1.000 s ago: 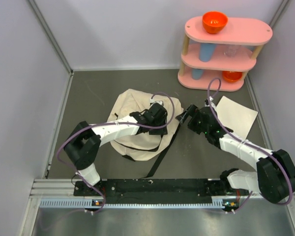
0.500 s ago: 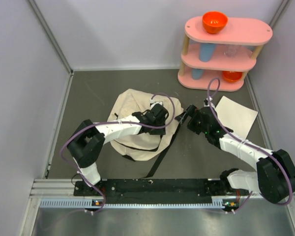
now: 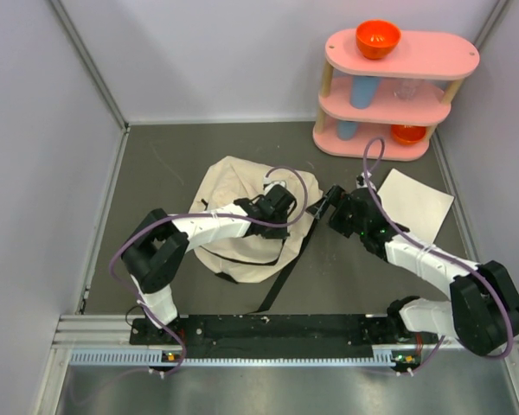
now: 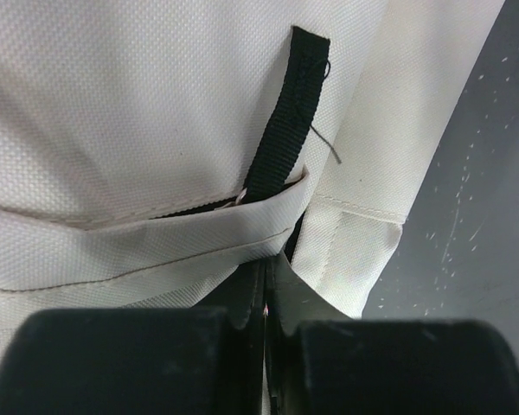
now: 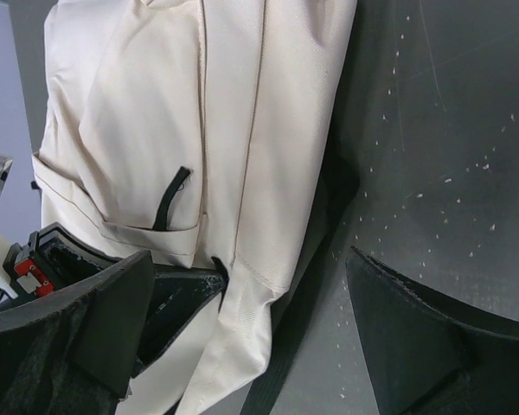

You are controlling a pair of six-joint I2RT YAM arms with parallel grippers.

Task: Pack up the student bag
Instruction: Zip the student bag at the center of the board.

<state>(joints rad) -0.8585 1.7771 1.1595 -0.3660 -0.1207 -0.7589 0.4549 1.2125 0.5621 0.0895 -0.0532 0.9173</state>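
Left claw (image 4: 265, 294): pressed together on a fold of cream hem at the right edge of the student bag (image 3: 233, 229), just below a black pull tab (image 4: 281, 130). Right claw (image 3: 325, 206): spread wide, holding nothing, hovering just off that same edge.

Bag lies flat, centre-left on the table (image 3: 156, 164), its long axis running roughly far to near. A black strap (image 3: 281, 277) trails toward my bases. From my right claw the bag lies directly to the left. The left arm is on it, the right merely near.

Surface: dark grey, speckled with white flecks. Plain walls close on three sides. A pink shelf (image 3: 398, 91) stands in the far right corner, with a white sheet (image 3: 415, 203) in front of it.
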